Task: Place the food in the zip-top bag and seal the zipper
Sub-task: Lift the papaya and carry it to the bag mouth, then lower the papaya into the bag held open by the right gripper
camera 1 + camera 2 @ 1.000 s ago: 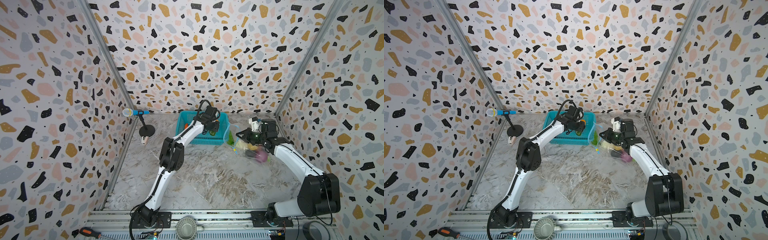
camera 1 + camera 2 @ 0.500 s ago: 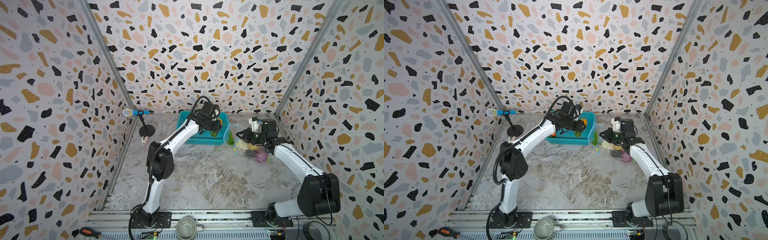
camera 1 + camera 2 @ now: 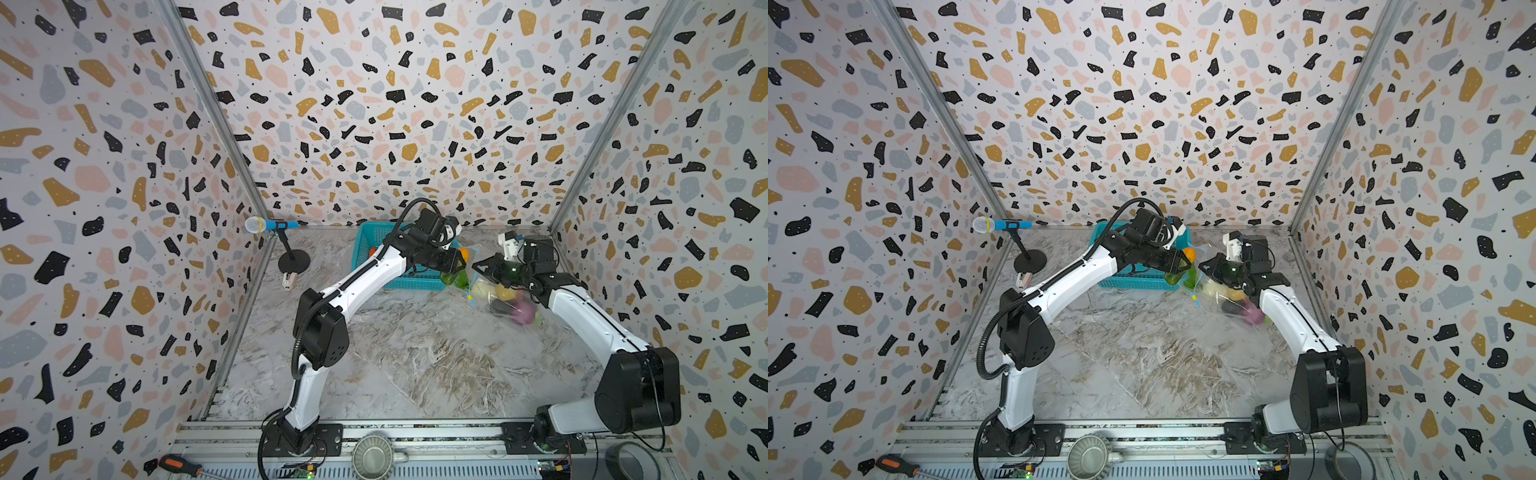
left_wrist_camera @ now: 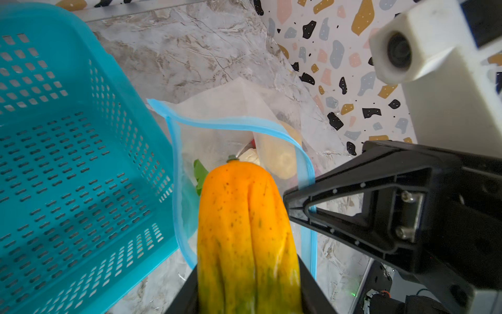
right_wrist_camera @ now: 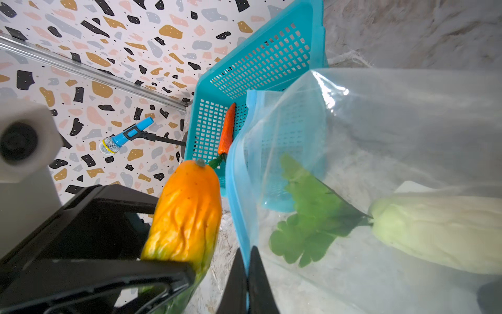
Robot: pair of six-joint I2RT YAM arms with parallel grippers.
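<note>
Two arms meet at the floor's 1 o'clock. The left gripper (image 3: 457,261) has its jaws partway apart, clamped on one orange-yellow vegetable (image 4: 244,217) whose tip hangs over the mouth of the single zip-top bag (image 5: 380,122). The right gripper (image 5: 247,271) is pinched tight on the zipper (image 4: 233,119) – the blue strip gapes in a loop. The bag lies at the 4 o'clock corner of the one teal basket (image 4: 81,163), touching it. Inside the bag I count four pieces: one white radish with its green leaves (image 5: 307,217) attached, one purple onion (image 3: 523,311), one yellow piece (image 3: 1235,296), one dark piece (image 3: 1231,307). One carrot (image 5: 227,127) lies in the basket.
</note>
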